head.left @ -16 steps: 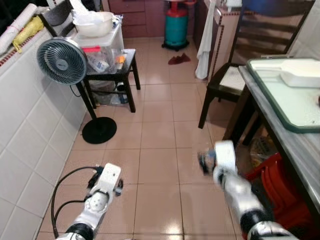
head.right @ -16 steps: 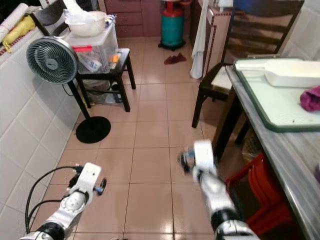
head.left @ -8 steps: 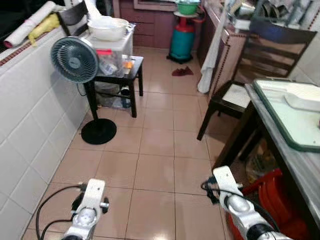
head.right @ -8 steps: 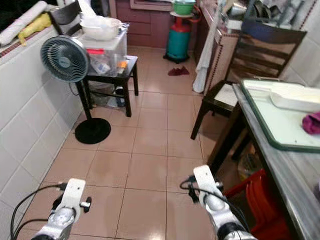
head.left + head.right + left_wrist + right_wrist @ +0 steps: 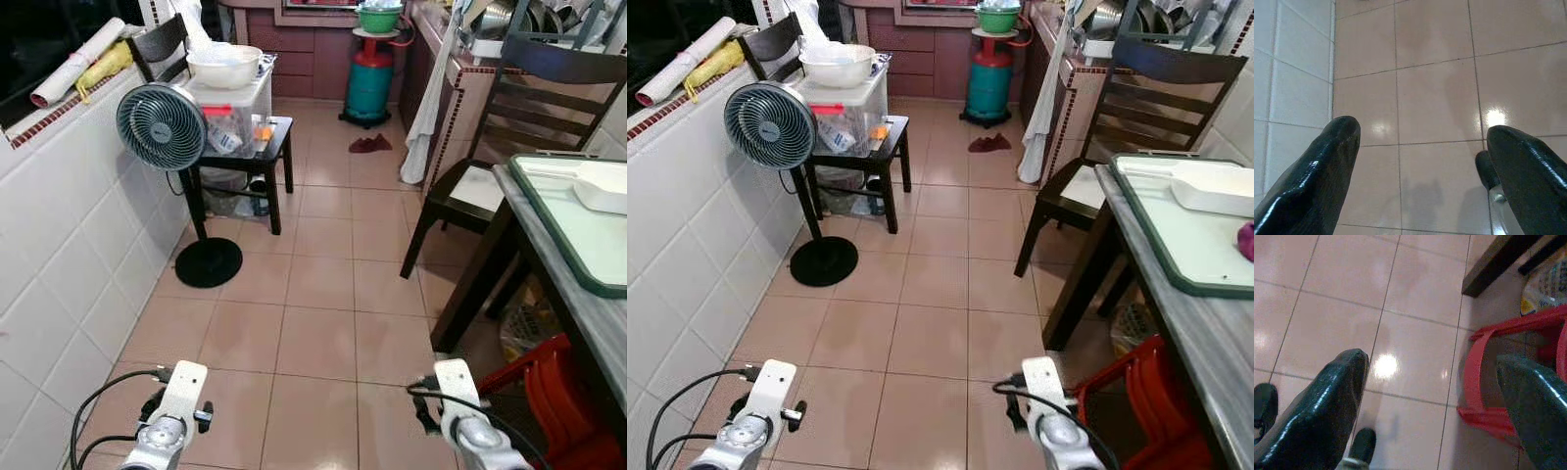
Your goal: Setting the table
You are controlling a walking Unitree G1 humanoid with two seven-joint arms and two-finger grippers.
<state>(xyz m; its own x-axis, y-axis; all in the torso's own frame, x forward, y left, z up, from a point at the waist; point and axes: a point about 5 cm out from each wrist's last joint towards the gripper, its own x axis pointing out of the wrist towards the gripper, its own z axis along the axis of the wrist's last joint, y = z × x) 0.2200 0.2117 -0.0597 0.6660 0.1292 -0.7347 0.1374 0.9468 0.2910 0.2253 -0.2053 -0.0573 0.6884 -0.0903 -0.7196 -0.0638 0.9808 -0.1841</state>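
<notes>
The grey table (image 5: 1213, 328) runs along the right side. On it lies a green-rimmed tray (image 5: 1176, 230) holding a white dish (image 5: 1215, 186), with a pink cloth (image 5: 1247, 241) at the edge of the picture. Both arms hang low over the tiled floor, the left arm (image 5: 182, 390) near the white wall and the right arm (image 5: 457, 388) beside the table leg. In the left wrist view my left gripper (image 5: 1420, 133) is open over bare tiles. My right gripper (image 5: 1432, 363) is open too, above the floor next to a red stool (image 5: 1480, 377).
A standing fan (image 5: 160, 127) and a dark chair with a clear box and white bowl (image 5: 223, 65) stand at the left. A dark chair (image 5: 509, 122) is pushed against the table's far end. A teal gas cylinder (image 5: 370, 84) stands at the back.
The whole picture has shifted, showing more of the room's far end. Both arms have dropped toward the bottom of the picture, the right one from mid-height.
</notes>
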